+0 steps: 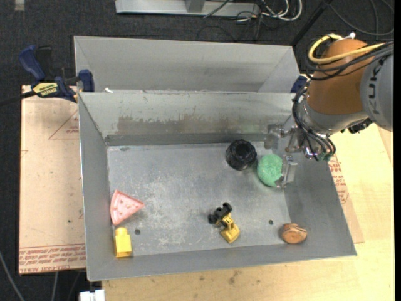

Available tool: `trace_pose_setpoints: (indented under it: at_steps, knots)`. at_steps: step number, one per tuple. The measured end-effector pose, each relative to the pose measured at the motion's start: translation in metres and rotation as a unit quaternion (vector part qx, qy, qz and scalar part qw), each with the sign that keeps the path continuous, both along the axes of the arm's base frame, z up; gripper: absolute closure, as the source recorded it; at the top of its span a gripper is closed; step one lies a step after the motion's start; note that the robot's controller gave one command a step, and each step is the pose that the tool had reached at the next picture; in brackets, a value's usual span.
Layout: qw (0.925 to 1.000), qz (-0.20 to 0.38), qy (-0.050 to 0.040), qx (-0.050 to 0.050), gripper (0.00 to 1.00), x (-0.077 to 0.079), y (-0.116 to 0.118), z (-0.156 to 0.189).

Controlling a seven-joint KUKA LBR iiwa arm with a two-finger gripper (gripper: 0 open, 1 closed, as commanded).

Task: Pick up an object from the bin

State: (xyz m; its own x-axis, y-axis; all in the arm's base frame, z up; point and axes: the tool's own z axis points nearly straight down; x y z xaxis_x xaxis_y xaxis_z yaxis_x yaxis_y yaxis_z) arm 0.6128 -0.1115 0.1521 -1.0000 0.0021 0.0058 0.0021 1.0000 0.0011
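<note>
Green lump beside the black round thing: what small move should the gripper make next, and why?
Probably a small shift toward the view's left, to centre the gripper over the green lump. It sits at the lump's right edge, not over its middle. The black round thing lies close on the lump's left, so keep the shift short.

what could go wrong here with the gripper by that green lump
The gripper sits at the right edge of the rounded green lump and may nudge it aside instead of taking it. The black round thing close beside the lump could get shoved. The grey bin's sloped right wall is near; scraping is possible.
</note>
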Motion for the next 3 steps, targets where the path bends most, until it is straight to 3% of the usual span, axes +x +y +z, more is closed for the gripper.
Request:
trace_pose_setpoints:
  at_steps: [2, 3]
  knots:
    - [0.9996, 0.026, -0.0076, -0.002, 0.0, 0.008, 0.005, -0.01]
    - [0.9976, 0.069, -0.0058, -0.001, 0.0, 0.002, 0.02, -0.064]
